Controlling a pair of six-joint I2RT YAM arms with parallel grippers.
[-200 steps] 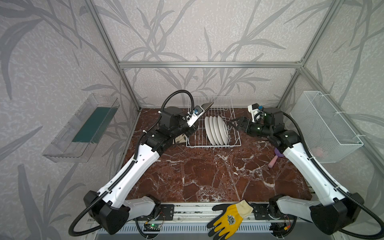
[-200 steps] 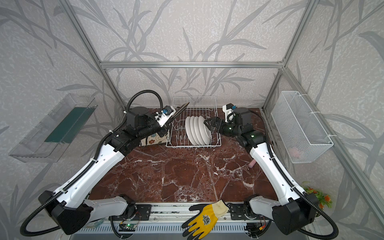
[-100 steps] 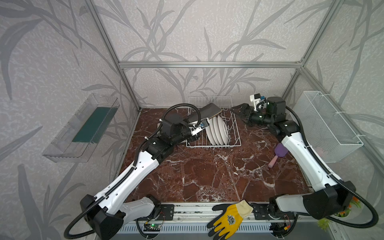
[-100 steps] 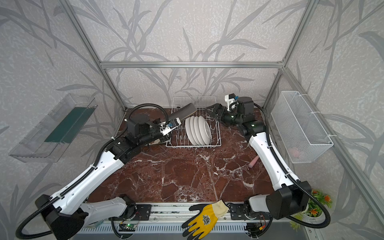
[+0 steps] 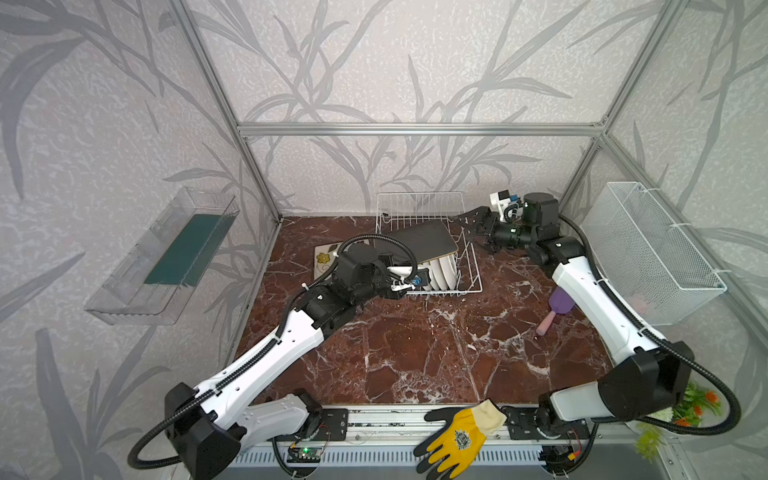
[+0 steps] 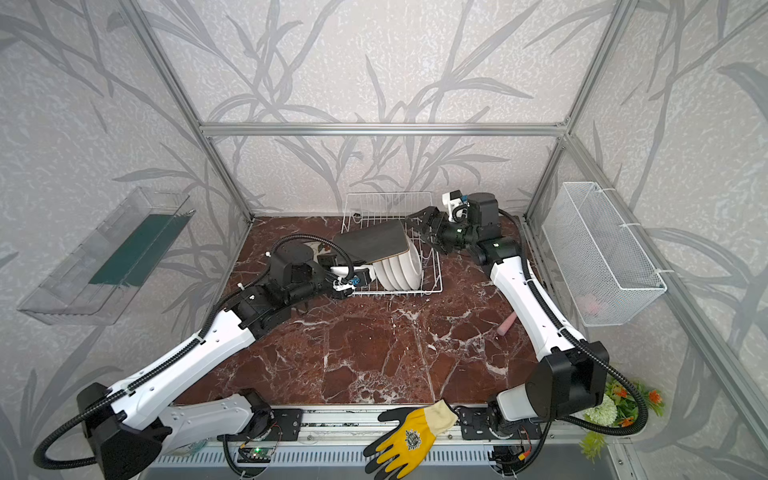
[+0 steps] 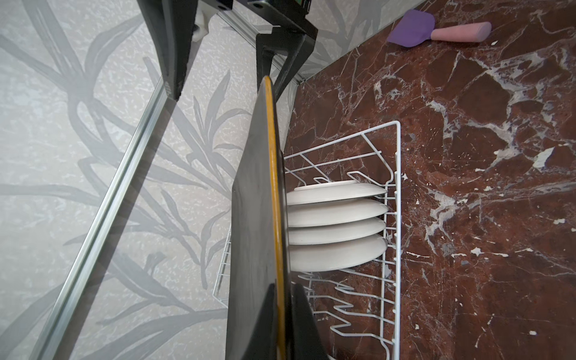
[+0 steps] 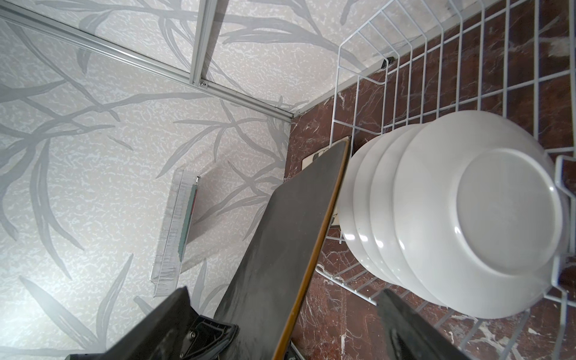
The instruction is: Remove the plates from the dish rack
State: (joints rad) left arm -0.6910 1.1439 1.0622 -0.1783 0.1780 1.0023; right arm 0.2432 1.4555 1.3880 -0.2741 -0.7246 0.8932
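Note:
My left gripper (image 7: 282,299) is shut on the near edge of a square plate (image 5: 424,243) (image 6: 372,245), which has a black back and an ochre rim. It holds the plate nearly flat, back up, over the white wire dish rack (image 5: 473,286) (image 6: 436,286). Several round white plates (image 5: 444,274) (image 8: 467,249) stand on edge in the rack under it. My right gripper (image 5: 473,228) (image 8: 282,299) is open at the plate's far edge, one finger on each side and neither touching. A flowered cream square plate (image 5: 324,257) lies on the table left of the rack.
A purple spatula with a pink handle (image 5: 557,307) (image 7: 436,29) lies under the right forearm. A white mesh basket (image 5: 652,249) hangs on the right wall and a clear tray (image 5: 166,257) on the left wall. A yellow glove (image 5: 457,436) lies on the front rail.
The left gripper swung the square plate from nearly upright to nearly flat over the rack. The right gripper rose from the rack's right side and now straddles the plate's far edge.

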